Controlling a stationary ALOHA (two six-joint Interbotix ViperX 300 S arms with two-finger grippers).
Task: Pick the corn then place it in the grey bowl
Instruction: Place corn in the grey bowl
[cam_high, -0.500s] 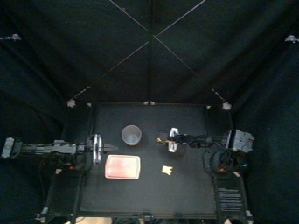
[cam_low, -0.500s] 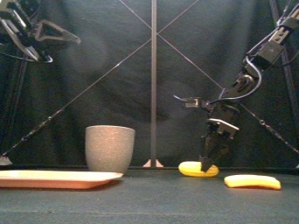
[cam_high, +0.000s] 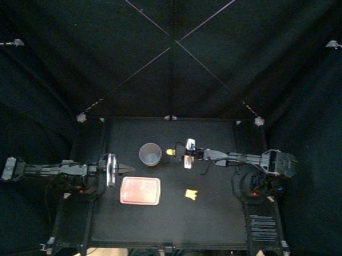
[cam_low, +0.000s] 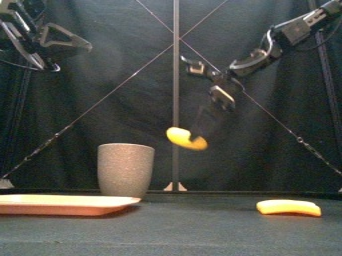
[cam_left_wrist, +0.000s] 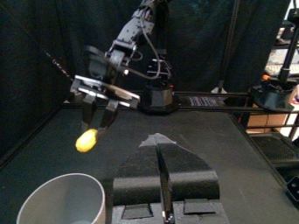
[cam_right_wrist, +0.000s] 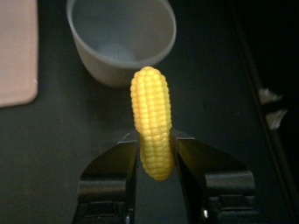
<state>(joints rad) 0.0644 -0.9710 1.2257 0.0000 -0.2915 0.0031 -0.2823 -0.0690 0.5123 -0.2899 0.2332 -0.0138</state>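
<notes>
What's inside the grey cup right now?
Nothing that shows: the right wrist view looks into the grey bowl and its inside is bare. Its far edge is cut off. The corn is in the air, shut in the right gripper, not yet in.

The grey cup stands with its mouth open upward, and the air between it and the corn held up beside it is free. The pink tray and a yellow toy lie low, nearer the worktop's front edge. The left arm rests by the left edge, apart from the cup.
</notes>
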